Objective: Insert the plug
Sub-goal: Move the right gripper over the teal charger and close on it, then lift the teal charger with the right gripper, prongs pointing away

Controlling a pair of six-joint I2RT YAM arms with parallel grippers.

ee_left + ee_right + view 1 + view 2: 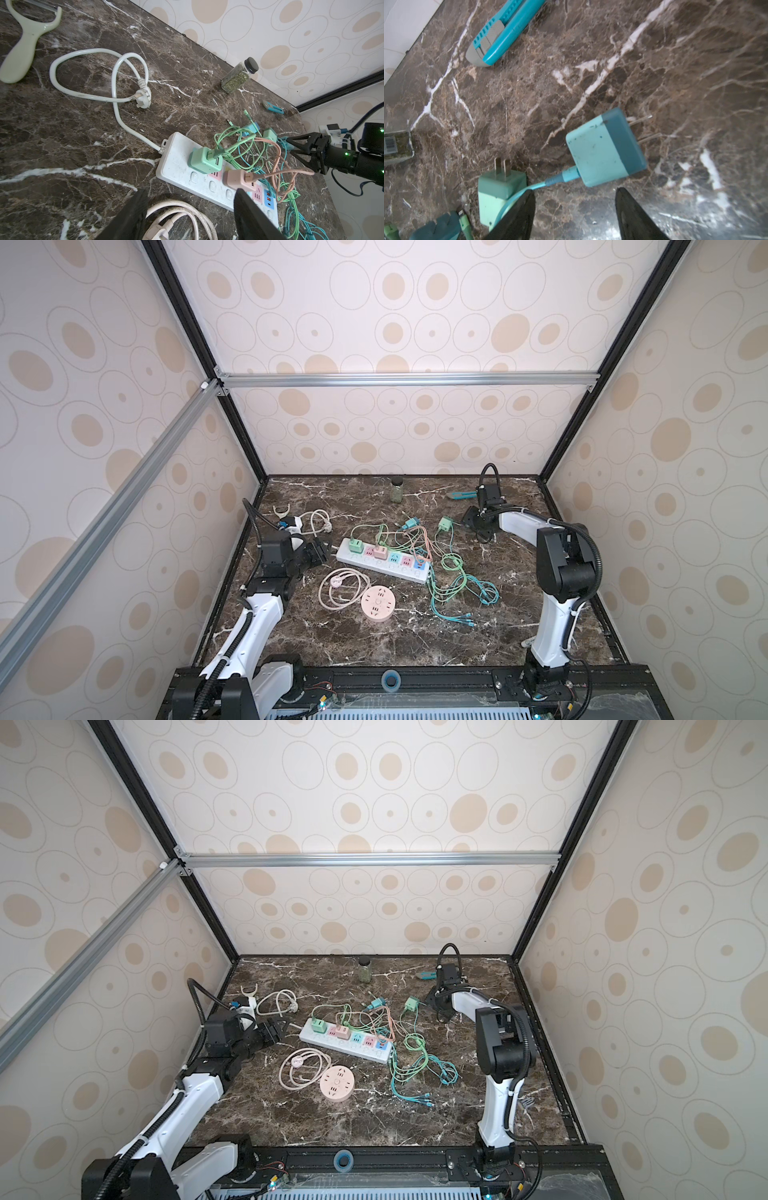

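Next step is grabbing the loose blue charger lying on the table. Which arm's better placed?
Right. The right hand is open and empty, just short of the blue charger, whose prongs lie free. The left hand is open at the power strip cord end, farther away.

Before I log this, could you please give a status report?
Left gripper open, empty, by power strip. Right gripper open, empty, at blue charger. Charger lying loose, unplugged. Cable tangle draped over strip.
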